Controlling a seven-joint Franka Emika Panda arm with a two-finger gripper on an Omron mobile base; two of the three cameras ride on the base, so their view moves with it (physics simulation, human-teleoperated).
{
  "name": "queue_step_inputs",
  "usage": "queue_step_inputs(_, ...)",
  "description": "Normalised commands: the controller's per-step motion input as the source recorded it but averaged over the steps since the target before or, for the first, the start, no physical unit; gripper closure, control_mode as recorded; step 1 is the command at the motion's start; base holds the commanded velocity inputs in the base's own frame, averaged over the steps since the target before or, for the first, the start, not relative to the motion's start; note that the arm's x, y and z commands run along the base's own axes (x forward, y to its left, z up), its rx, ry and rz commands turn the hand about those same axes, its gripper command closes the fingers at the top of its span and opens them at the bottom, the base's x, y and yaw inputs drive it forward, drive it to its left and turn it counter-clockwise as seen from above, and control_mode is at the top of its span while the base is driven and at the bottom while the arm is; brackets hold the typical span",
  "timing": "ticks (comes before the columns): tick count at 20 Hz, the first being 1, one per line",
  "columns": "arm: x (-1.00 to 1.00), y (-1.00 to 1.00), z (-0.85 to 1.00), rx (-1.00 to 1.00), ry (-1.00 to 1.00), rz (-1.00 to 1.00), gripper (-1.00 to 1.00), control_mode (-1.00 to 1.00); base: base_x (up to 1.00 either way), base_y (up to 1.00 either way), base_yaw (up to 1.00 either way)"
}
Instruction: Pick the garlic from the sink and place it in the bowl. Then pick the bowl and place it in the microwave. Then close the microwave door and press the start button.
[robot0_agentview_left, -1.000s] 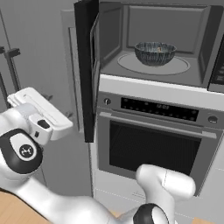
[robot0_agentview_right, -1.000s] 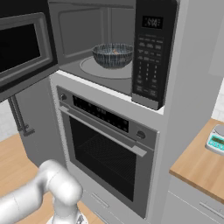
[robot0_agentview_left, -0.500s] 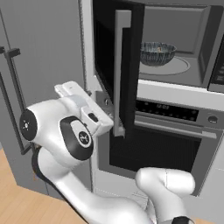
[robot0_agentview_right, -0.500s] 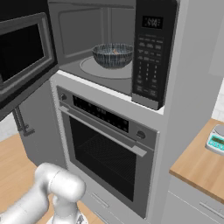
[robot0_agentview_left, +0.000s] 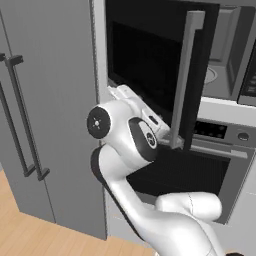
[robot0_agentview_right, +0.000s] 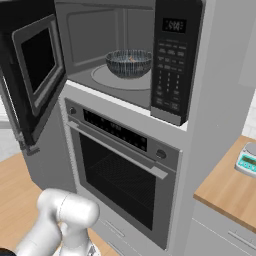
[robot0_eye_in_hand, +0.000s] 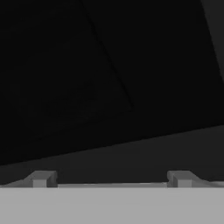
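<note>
Round dark bowl (robot0_agentview_right: 129, 62) with streaky, ribbed outside, seated on the pale round turntable inside the smooth grey cavity of the microwave (robot0_agentview_right: 125, 55); something small and pale just visible inside the bowl, too small to name. Flat black microwave door (robot0_agentview_right: 36, 75) with grey-framed rectangular window, swung partway, free edge standing out over the oven (robot0_agentview_right: 125, 170) front. Long grey bar handle (robot0_agentview_left: 186, 75) upright on the door's glossy outer face. Gripper (robot0_eye_in_hand: 112, 178) pressed close to that dark face, fingers (robot0_eye_in_hand: 41, 178) spread wide, nothing between them. White rounded arm (robot0_agentview_left: 125, 140) crowded against the door's lower edge. Open room before the cavity and right of the door. Wood counter (robot0_agentview_right: 227, 190) with a small scale (robot0_agentview_right: 247, 160) at far right.
</note>
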Motion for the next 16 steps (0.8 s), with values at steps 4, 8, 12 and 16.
queue_step_inputs(4, 0.63, -1.00, 0.00, 0.00, 0.00, 0.00, -1.00, -1.00, 0.00, 0.00, 0.00)
queue_step_inputs(8, 0.74, -1.00, 0.00, 0.00, 0.00, -0.04, -1.00, -1.00, 0.00, 0.00, 0.00)
queue_step_inputs(12, 0.86, -1.00, 0.00, 0.01, 0.00, -0.04, -1.00, -1.00, 0.00, 0.00, 0.00)
queue_step_inputs(16, 0.90, -0.87, 0.02, 0.04, 0.00, 0.00, -1.00, -1.00, 0.00, 0.00, 0.00)
